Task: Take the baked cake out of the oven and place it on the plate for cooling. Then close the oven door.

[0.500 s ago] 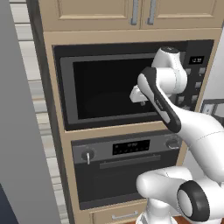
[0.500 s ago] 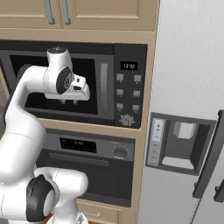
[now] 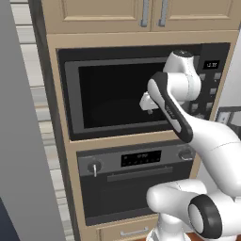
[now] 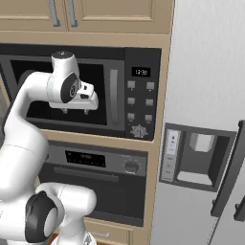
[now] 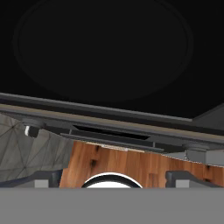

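Observation:
The oven (image 3: 141, 159) sits below the microwave, with a grey control strip, two knobs and a dark display. The oven door (image 3: 134, 197) stands shut, its bar handle (image 3: 139, 174) along the top; the door (image 4: 122, 196) appears again in the right base view. My gripper (image 4: 76, 111) hangs open and empty in front of the microwave's dark window, above the oven, and shows again as the gripper (image 3: 148, 107) in the left base view. In the hand view my fingertips (image 5: 41, 178) stand wide apart. The baked cake is hidden and the plate is out of view.
A black microwave (image 3: 113, 99) with a button column (image 4: 139, 103) fills the cabinet above the oven. Wooden cupboards (image 3: 150, 14) top the unit. A grey fridge with a dispenser (image 4: 196, 158) stands to the right, a grey panel (image 3: 23, 141) to the left. Wooden floor (image 5: 131, 162) lies below.
The hand has stayed almost in place in front of the microwave window. Its jaws stay open, and the oven door stays shut.

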Motion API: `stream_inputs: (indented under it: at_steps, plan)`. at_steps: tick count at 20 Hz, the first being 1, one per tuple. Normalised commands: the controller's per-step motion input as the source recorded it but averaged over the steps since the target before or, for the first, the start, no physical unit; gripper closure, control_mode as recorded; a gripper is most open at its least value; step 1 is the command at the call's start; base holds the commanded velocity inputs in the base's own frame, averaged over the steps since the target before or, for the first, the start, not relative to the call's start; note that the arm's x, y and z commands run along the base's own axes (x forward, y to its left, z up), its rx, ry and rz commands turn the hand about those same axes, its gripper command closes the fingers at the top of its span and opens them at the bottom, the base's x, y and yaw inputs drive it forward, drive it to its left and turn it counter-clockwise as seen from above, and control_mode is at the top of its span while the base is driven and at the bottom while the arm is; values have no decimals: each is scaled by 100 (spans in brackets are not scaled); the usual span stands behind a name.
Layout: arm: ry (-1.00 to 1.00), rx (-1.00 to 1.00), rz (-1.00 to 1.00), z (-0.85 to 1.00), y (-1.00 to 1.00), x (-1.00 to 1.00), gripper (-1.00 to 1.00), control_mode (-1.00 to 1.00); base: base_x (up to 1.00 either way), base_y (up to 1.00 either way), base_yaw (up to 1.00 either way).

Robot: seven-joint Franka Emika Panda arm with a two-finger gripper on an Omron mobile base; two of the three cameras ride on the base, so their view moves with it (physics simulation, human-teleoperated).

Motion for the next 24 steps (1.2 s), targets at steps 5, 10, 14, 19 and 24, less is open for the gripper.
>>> stream_inputs:
  at_steps: [5,10,14,19,24]
  plan:
    - [0,0,0,0,0,0,-100,100,-3,-1,0]
    - [0,0,0,0,0,0,-100,100,-54,-11,0]
    - [0,0,0,0,0,0,-100,100,-63,-15,0]
    - [0,0,0,0,0,0,-100,100,-24,-28,0]
    - [0,0,0,0,0,0,-100,100,-2,-66,3]
